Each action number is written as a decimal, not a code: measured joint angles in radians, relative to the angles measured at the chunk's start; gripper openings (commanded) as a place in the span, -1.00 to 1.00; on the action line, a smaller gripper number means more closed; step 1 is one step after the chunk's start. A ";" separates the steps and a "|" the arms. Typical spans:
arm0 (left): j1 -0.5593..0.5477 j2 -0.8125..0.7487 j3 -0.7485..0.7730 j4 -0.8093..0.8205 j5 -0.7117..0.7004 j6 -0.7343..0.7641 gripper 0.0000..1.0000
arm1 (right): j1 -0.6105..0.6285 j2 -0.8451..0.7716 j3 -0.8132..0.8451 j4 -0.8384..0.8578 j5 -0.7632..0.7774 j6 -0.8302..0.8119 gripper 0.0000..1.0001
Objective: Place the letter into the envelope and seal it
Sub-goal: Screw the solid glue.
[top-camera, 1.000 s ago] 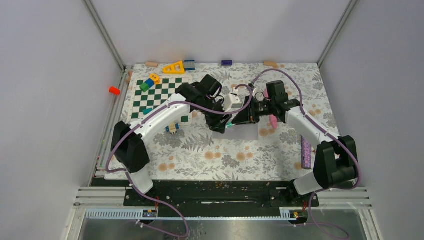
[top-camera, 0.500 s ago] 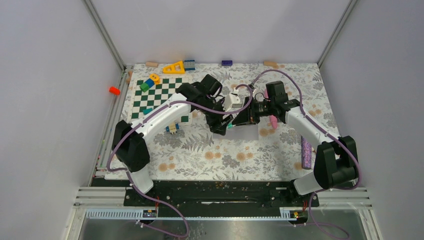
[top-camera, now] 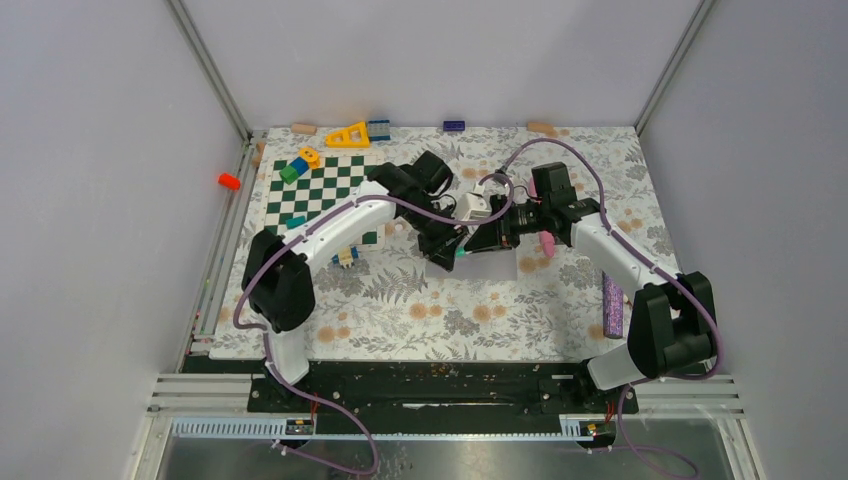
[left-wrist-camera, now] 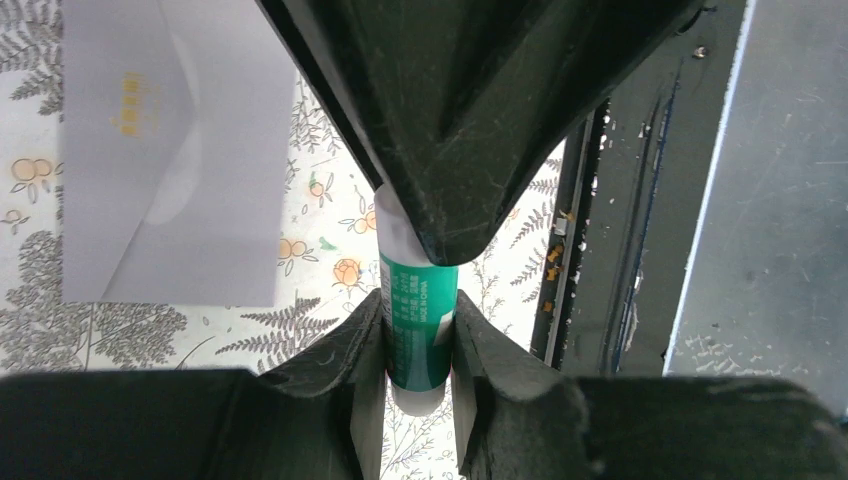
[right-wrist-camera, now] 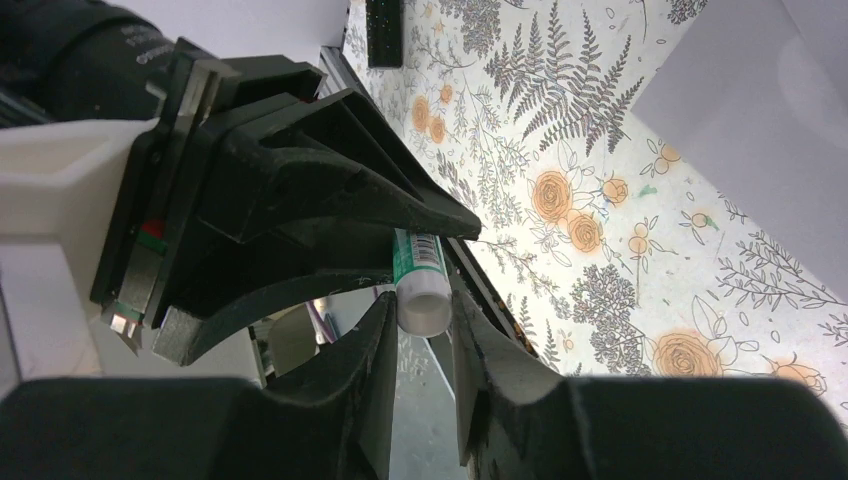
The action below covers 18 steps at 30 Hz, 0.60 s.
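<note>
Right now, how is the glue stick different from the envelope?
The glue stick is a round green-and-white tube; the envelope is flat and pale lavender. The glue stick is pinched in the air by the left gripper and right gripper; the envelope lies on the flowery cloth, untouched. Both carry some printing.

We log a floral cloth point(top-camera: 400, 320) over the table. On its far left lies a green-and-white checkerboard point(top-camera: 300, 200); a green block point(top-camera: 289, 174), a blue block point(top-camera: 300, 164) and an orange ring point(top-camera: 309, 156) cluster at its far corner. Back edge: yellow triangle point(top-camera: 348, 135), with a blue brick point(top-camera: 379, 129) just beside it. An orange-red cylinder point(top-camera: 229, 181) lies off the cloth, left. A purple studded strip point(top-camera: 612, 306) lies near the right edge.
</note>
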 measured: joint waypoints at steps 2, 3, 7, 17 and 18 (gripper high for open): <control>0.000 0.011 0.010 -0.020 0.026 0.012 -0.80 | 0.000 0.000 0.000 -0.008 -0.008 -0.031 -0.55; 0.002 0.020 0.019 -0.033 0.040 0.018 -0.81 | 0.000 -0.001 0.000 -0.013 -0.009 -0.048 -0.53; 0.006 0.054 0.057 -0.088 0.102 0.051 -0.83 | 0.002 -0.019 0.000 -0.039 -0.016 -0.119 -0.46; 0.013 0.101 0.114 -0.188 0.278 0.090 -0.83 | 0.006 -0.149 -0.050 -0.039 -0.027 -0.307 -0.15; 0.013 0.111 0.120 -0.204 0.296 0.094 -0.83 | 0.006 -0.158 -0.058 -0.033 -0.027 -0.321 -0.06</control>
